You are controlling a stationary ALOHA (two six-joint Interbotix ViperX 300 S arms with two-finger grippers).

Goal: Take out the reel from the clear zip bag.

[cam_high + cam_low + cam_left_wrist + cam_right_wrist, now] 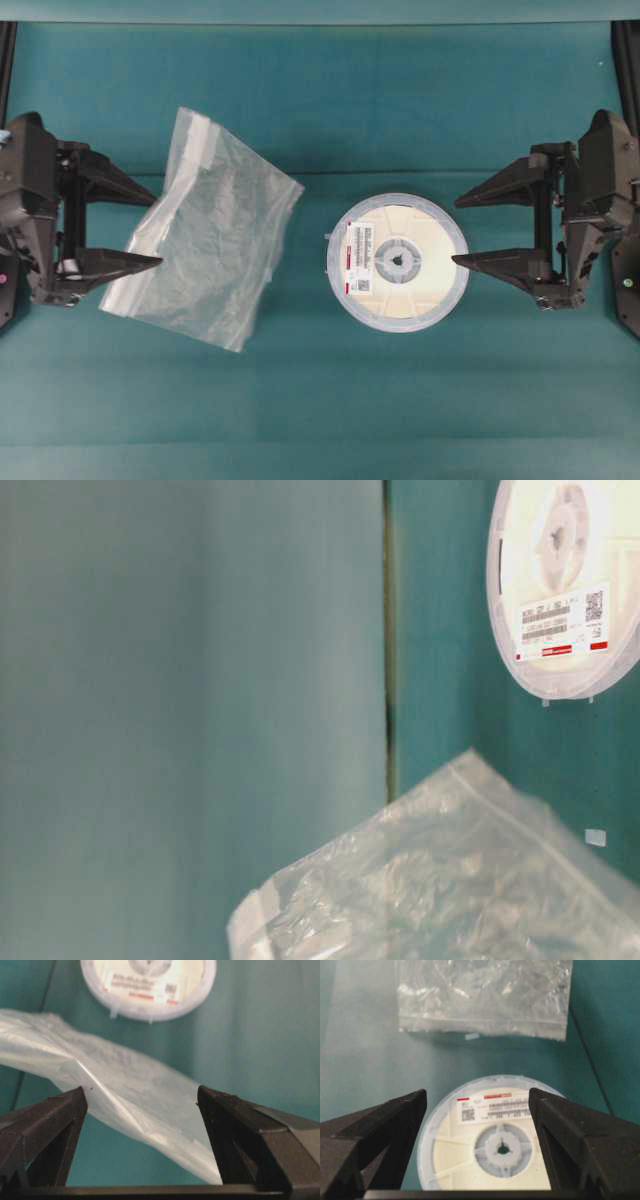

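Judging by how things lie, you have the job essentially done: the reel [398,262] rests flat on the bench right of centre, fully clear of the clear zip bag [205,228], which lies crumpled and apparently empty toward the left edge, though its crinkles blur the view inside. Your left gripper [140,228] stands spread wide with one fingertip at the bag's edge, holding nothing. Your right gripper [462,230] is likewise released, jaws apart just beside the reel's rim.

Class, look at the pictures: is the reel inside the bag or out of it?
Out. The reel lies bare on the table, apart from the bag, which looks empty.
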